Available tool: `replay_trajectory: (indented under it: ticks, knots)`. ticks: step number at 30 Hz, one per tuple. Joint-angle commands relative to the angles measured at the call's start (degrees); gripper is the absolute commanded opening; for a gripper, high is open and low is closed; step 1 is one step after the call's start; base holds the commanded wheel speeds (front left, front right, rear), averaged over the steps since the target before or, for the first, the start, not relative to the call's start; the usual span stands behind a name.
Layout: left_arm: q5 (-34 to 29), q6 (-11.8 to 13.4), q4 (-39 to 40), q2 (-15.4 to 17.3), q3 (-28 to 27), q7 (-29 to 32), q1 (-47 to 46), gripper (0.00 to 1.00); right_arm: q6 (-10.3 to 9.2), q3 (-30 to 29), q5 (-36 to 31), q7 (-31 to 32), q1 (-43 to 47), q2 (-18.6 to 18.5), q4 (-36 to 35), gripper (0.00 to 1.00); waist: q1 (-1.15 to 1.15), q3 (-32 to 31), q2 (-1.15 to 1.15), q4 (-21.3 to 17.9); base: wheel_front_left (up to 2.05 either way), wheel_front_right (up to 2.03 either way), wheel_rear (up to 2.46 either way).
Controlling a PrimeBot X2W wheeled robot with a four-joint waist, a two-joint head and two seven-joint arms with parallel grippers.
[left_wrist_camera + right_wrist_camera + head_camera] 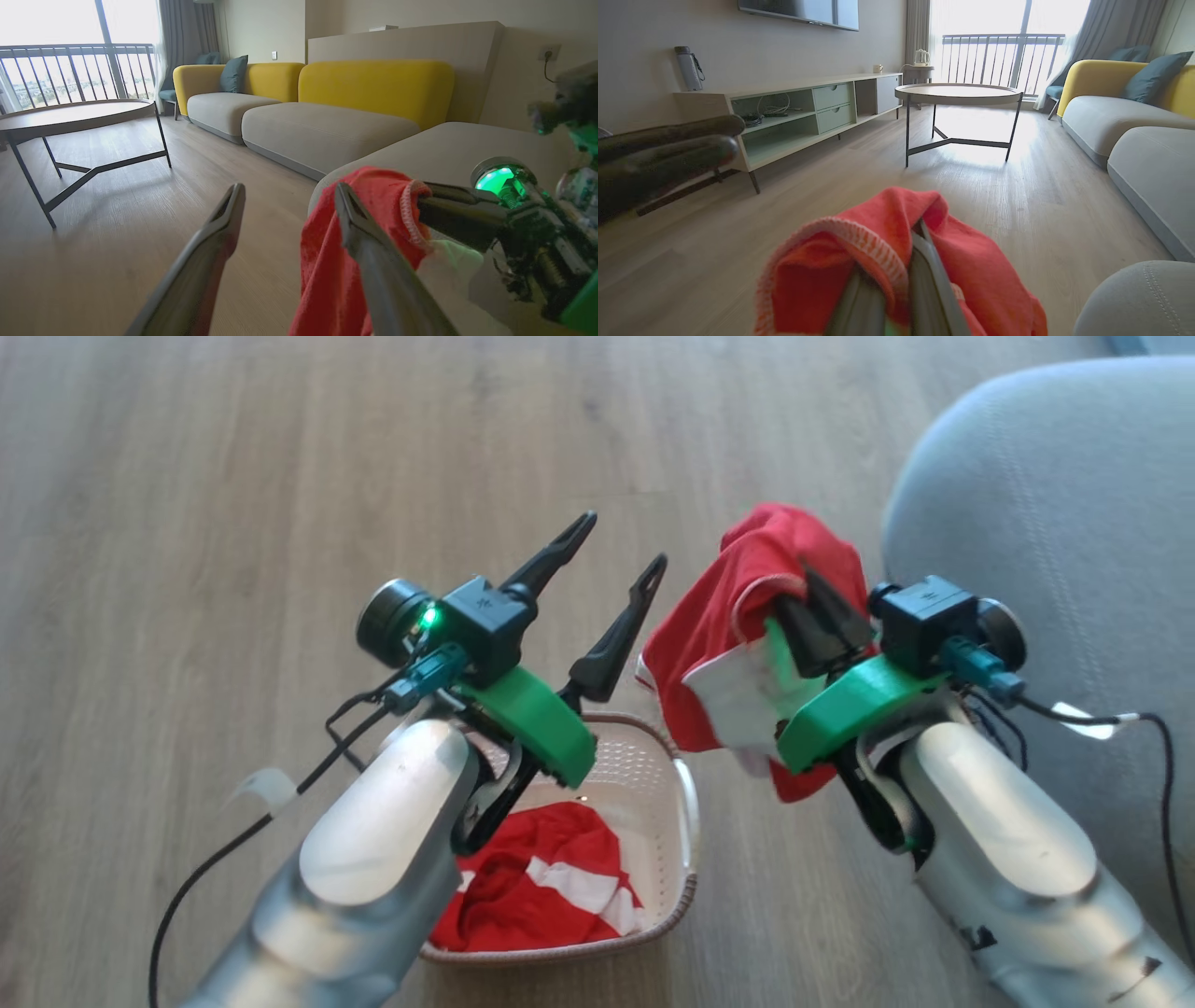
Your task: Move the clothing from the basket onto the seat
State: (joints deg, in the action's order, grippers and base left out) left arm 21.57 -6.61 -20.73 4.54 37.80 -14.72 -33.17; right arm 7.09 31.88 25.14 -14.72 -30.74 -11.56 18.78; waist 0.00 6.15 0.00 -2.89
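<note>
Head view shows a red garment (541, 882) lying in the basket (644, 770).

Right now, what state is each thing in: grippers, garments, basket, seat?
left gripper, jaws open, holding nothing.
right gripper, jaws shut on the lifted garment.
lifted garment, hanging in the air beside the seat.
second garment, crumpled inside the basket.
basket, upright on the floor.
seat, no clothing on its visible part.

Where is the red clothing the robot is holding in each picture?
Head view: red garment right of centre, in the right gripper.
Left wrist view: red garment bottom middle.
Right wrist view: red garment bottom centre, around the jaws.
Shared landmark: the grey seat, close by.
</note>
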Motion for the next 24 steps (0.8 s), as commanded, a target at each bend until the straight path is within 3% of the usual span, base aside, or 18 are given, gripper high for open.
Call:
replay_trajectory:
  ticks: [1,19,24]
  knots:
    - [-0.5,-0.2,1.3,1.3,-2.5,-0.3,-1.2,1.00,0.40,-0.5,-0.4,-0.3,0.2,-0.1,-2.5,0.00,0.00,-0.1,0.00,-2.4,0.00,0.00,0.00]
    - [-0.9,-0.8,0.6,2.9,-6.4,-0.3,4.2,1.00,0.40,-4.1,-1.0,-0.3,4.0,0.6,-9.9,0.00,0.00,-1.9,0.00,-25.9,0.00,0.00,0.00]
    - [-0.8,-0.9,0.8,2.0,-4.6,-0.3,3.3,1.00,0.40,-8.2,-1.7,-0.3,6.5,0.0,-12.5,0.00,0.00,-1.2,0.00,-28.1,0.00,0.00,0.00]
